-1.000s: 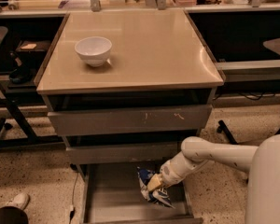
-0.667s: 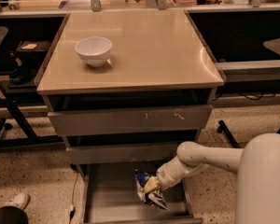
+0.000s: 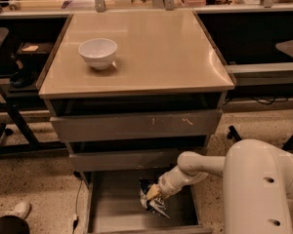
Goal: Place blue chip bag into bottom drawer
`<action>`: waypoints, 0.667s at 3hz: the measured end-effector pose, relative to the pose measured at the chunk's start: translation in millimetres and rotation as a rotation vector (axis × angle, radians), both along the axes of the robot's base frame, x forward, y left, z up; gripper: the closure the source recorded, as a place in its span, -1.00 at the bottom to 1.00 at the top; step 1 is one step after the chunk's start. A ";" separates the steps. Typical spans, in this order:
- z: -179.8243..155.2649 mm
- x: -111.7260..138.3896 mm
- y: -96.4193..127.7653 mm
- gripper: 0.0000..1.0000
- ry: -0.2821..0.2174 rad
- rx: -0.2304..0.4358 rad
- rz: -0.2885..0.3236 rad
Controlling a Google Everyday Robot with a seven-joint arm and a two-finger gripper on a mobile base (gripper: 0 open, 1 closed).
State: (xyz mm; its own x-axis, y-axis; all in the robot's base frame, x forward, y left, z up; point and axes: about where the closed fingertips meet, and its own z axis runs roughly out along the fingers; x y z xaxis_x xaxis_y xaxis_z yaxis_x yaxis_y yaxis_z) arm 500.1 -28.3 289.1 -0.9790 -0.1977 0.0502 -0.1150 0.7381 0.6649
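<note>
Bottom drawer (image 3: 112, 204) stood pulled out, plain grey tray showing; two shallower drawers (image 3: 136, 126) above it; bowl (image 3: 97, 52) on the worktop (image 3: 161, 48), well apart from the work.

Arm (image 3: 195, 165) reached in from the right, under the middle drawer front and down into the tray; claw (image 3: 154, 193) low inside the bottom drawer, toward its right half, touching the top of the bag (image 3: 157, 207).

Bag inside the drawer walls, tilted; upper edge hidden behind the claw; lower corner at or near the tray floor, could not tell which.

Claw state: shut, with the bag held pinched in its jaws.

Progress, by judgement: carry and lowering looked done; bag already within the right compartment. Left: leave the bag lying free on the tray; lift the arm out over the drawer's front edge. Task said nothing of shutting the drawer.

Risk: foil catching on the claw and riding back out with it.
</note>
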 end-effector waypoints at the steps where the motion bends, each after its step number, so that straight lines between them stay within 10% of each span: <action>1: -9.4 1.2 8.7 1.00 0.005 0.020 -0.008; 2: -23.6 12.9 25.1 1.00 -0.016 0.035 -0.050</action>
